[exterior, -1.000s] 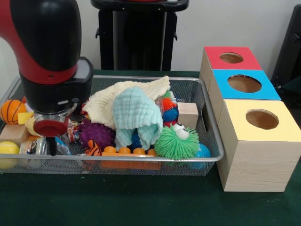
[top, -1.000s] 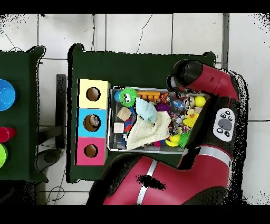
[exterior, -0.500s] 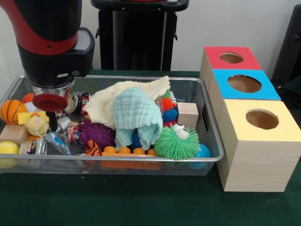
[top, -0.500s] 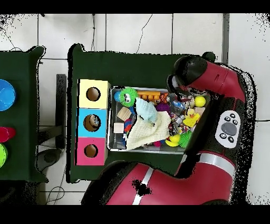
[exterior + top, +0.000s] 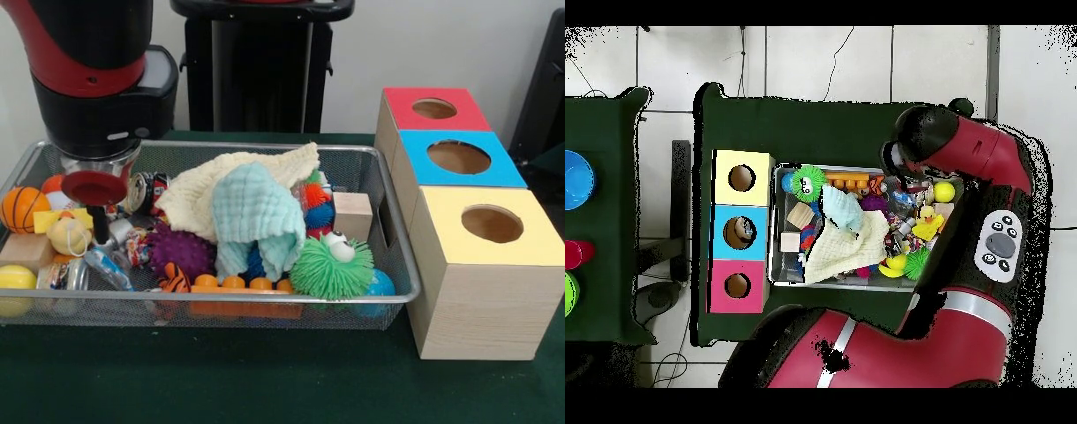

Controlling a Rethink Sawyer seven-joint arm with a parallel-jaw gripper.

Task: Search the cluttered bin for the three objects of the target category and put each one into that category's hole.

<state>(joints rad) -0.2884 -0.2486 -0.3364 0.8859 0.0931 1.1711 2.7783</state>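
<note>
Fingers' state unclear; gripper (image 5: 97,225) hangs over wire-mesh bin (image 5: 388,265), clearly higher than before; spiky green ball (image 5: 333,265) unmoved.

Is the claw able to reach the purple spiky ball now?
Probably yes. The purple spiky ball lies uncovered on top of the pile beside the claw; the cloths only border its right side.
</note>
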